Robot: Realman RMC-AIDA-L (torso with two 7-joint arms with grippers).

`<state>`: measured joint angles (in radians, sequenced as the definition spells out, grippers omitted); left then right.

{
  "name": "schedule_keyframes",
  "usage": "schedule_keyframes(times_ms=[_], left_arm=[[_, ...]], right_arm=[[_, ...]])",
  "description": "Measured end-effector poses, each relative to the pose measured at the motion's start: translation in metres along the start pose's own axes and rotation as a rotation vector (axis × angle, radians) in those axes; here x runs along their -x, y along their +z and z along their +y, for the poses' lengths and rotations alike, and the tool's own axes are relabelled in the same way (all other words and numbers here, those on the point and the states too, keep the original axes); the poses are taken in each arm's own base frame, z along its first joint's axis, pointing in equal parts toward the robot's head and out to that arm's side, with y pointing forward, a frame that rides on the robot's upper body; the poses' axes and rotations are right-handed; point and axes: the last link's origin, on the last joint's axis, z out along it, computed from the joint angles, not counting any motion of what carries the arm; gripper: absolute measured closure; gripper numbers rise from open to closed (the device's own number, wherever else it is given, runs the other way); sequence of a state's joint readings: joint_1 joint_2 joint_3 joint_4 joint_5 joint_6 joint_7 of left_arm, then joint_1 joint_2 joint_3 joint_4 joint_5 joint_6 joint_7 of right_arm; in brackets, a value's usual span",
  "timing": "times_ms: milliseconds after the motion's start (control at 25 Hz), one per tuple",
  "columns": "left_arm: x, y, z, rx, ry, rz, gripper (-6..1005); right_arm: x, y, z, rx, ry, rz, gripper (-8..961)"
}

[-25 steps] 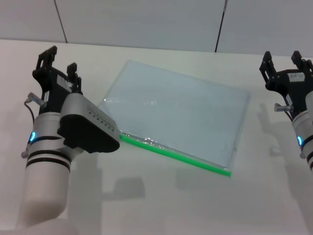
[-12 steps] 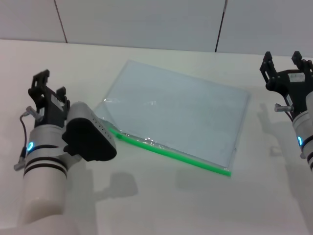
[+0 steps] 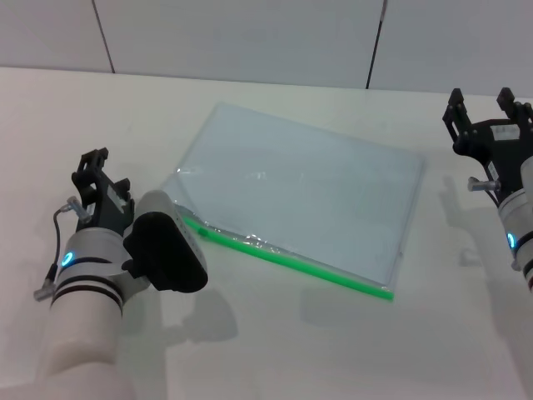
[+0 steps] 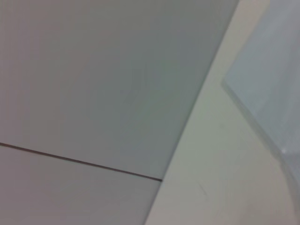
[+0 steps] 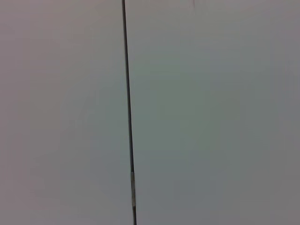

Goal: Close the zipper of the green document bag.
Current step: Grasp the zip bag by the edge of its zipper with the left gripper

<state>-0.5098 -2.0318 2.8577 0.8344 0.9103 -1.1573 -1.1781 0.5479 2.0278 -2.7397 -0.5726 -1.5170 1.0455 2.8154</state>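
A flat cream-white table fills the foreground, backed by a pale grey panelled wall divided by thin dark seams, under soft, even lighting.

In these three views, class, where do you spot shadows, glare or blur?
Head view: soft shadows lie on the table beside both arms; faint glare streaks on the green document bag. Left wrist view: the bag's corner looks blurred. Right wrist view: only flat, evenly lit wall.

Pale blue-grey translucent bag, bright green zipper, white table
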Motion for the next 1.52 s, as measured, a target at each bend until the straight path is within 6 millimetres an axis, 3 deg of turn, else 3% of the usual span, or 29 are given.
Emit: schedule_keyframes(times_ms=[1520], left_arm=[[-0.002, 0.000, 0.012, 0.081, 0.068, 0.020, 415]], right_arm=[[0.000, 0.000, -0.001, -0.002, -0.004, 0.002, 259]])
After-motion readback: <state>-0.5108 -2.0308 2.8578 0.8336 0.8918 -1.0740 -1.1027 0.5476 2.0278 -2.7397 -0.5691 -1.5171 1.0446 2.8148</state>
